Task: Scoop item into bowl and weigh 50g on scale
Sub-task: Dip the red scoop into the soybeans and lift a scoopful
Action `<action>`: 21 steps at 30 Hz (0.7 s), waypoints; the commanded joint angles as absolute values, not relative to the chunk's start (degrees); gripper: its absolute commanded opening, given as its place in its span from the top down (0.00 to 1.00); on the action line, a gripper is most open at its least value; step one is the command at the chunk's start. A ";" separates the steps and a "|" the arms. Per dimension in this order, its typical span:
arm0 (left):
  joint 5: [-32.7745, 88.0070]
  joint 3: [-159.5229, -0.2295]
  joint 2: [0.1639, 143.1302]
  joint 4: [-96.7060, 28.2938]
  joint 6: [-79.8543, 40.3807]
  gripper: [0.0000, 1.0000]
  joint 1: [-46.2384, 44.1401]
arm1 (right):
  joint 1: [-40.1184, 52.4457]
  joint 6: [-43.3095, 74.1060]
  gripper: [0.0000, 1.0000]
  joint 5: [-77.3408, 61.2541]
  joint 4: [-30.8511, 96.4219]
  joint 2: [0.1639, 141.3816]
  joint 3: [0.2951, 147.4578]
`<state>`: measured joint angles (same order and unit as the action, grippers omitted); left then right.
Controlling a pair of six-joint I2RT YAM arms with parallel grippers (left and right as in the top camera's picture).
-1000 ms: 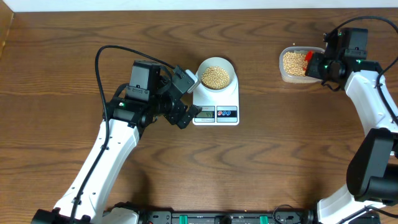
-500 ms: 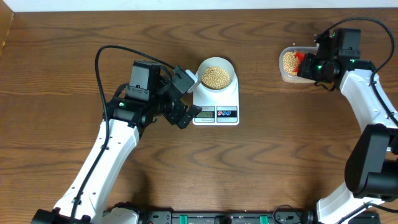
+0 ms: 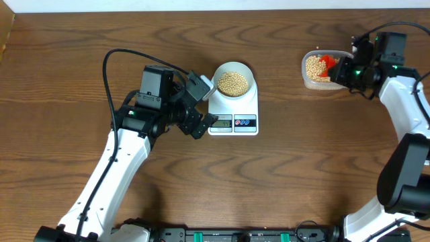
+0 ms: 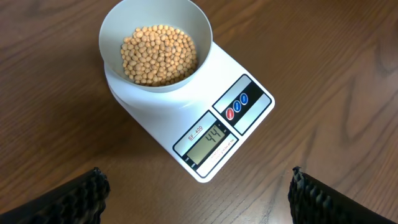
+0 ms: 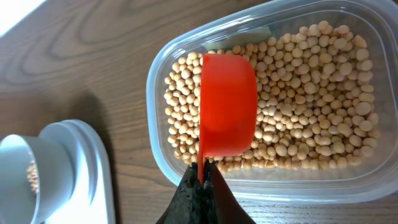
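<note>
Bright, even light from above, faint soft shadows, sharp focus.

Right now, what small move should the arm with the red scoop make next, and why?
Probably dip the red scoop, pinched in the right gripper, into the beans in the clear tub for a small helping: the scale under the bowl reads 44, short of fifty.

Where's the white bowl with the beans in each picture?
Overhead: the bowl is in the upper middle, sitting on the scale.
Left wrist: the bowl is at the top, left of middle, on the scale.
Right wrist: the bowl is at the bottom left edge, partly cut off.
Shared landmark: the white scale under the bowl shows in all three views.
</note>
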<state>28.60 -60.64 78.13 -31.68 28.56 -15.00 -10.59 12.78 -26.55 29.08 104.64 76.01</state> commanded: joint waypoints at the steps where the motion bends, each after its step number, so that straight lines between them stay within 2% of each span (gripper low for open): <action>1: 28.93 -60.23 78.15 -31.70 29.12 0.05 -15.03 | -12.27 13.26 0.99 -32.80 28.80 105.19 75.96; 21: 28.93 -60.23 78.15 -31.70 29.12 0.05 -15.03 | -17.37 12.56 0.99 -47.81 27.44 105.19 75.96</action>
